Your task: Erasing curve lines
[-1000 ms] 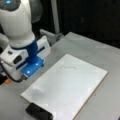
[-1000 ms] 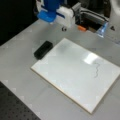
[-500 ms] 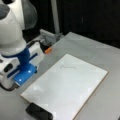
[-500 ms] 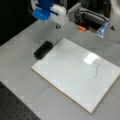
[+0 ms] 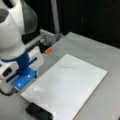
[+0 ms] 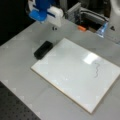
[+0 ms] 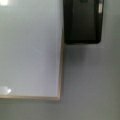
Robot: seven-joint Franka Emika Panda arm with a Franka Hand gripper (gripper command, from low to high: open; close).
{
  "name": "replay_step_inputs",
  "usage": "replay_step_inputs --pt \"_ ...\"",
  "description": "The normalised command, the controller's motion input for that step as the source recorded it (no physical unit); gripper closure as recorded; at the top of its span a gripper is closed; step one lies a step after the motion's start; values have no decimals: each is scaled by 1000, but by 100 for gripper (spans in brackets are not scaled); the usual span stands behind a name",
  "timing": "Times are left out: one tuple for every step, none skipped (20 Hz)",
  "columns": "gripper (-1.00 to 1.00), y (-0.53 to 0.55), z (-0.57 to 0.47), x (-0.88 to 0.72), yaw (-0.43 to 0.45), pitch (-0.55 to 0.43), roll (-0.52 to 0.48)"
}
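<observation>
A thin, faint dark-grey wavy line [image 6: 96,70] marks the white board [image 6: 72,72] near its far right corner in a front view; in both front views [image 5: 67,67] it looks unerased. A black eraser [image 6: 43,49] lies on the grey table [image 6: 17,67], touching the board's edge. The gripper [image 6: 54,28] hangs above the table beyond the eraser; whether its fingers are apart is unclear. No readable writing shows.

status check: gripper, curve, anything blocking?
Gripper above the table, nearest the black eraser, holding nothing visible. Curve lines unerased on whiteboard. Nothing blocking.
</observation>
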Motion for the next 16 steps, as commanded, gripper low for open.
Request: replay_step_inputs --pt "-100 -356 -66 432 251 123 17" --pt "-100 -344 -86 449 236 128 24" --pt "-100 -331 -102 464 227 134 35" --pt "-100 -325 -112 485 214 136 49" --pt "-100 -312 -114 493 203 137 61" --pt "-100 -291 -107 484 184 132 75" --pt "-100 -270 -77 459 161 130 85" --pt "-100 -248 -53 431 139 128 98" --pt "-100 -226 -32 406 115 122 113" --pt "-100 -206 -13 381 99 114 124" --pt "-100 -185 10 350 79 108 131" --pt "-100 -167 13 325 62 104 141" --pt "-100 -155 8 302 49 94 154" --pt "-100 -147 -14 279 35 92 164" --pt "-100 -140 -15 258 22 87 168" --pt "-100 -138 -31 238 12 96 177"
